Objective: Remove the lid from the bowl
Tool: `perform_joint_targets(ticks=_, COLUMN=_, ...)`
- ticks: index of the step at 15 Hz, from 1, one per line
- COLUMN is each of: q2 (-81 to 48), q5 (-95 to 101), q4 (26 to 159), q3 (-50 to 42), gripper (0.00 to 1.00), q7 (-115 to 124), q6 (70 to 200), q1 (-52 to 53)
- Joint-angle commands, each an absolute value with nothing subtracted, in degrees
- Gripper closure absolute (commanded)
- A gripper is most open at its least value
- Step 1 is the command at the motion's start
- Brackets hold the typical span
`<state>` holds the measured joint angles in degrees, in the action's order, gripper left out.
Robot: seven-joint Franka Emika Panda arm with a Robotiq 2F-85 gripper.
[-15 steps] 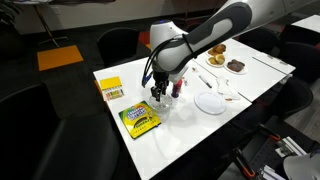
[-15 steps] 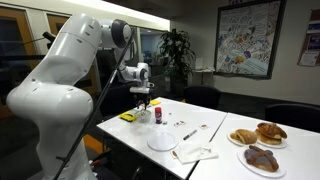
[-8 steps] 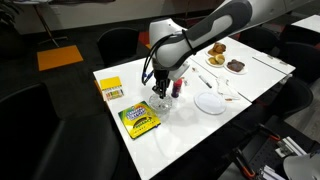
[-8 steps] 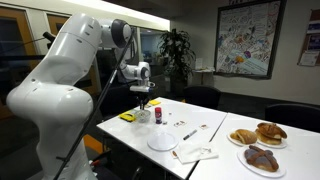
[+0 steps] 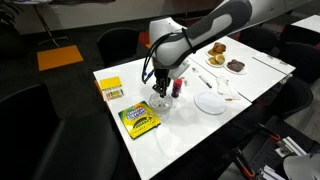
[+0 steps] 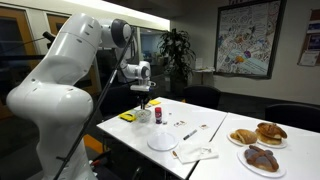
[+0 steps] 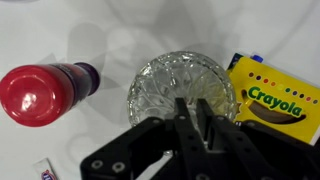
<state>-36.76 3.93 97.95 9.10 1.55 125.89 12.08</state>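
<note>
In the wrist view the clear cut-glass bowl with its transparent lid sits on the white table, between a red-capped bottle and a yellow Crayola box. I cannot tell the lid from the bowl beneath it. My gripper is right over its middle, fingers nearly together and pinching the glass. In both exterior views the gripper hangs straight down onto the bowl, which is small and partly hidden by the fingers.
A crayon box and a smaller yellow box lie near the bowl. A flat white plate, the red-capped bottle, a napkin and plates of pastries stand further along the table.
The gripper has risen very slightly over the bowl since a second ago. Nothing else has moved.
</note>
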Motion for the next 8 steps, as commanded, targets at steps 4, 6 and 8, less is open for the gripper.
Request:
perform_joint_targets(ticks=4, q2=-34.89, q5=3.37, q4=96.25, q3=6.38, gripper=0.96, q7=2.81, q6=123.72, q1=11.18)
perform_joint_targets(ticks=6, q2=-35.37, q5=3.9, q4=94.86, q3=5.49, gripper=0.96, q7=2.94, q6=123.82, q1=11.06)
perform_joint_targets(ticks=8, q2=-36.2, q5=4.54, q4=93.11, q3=4.69, gripper=0.96, q7=2.87, q6=123.98, q1=11.15)
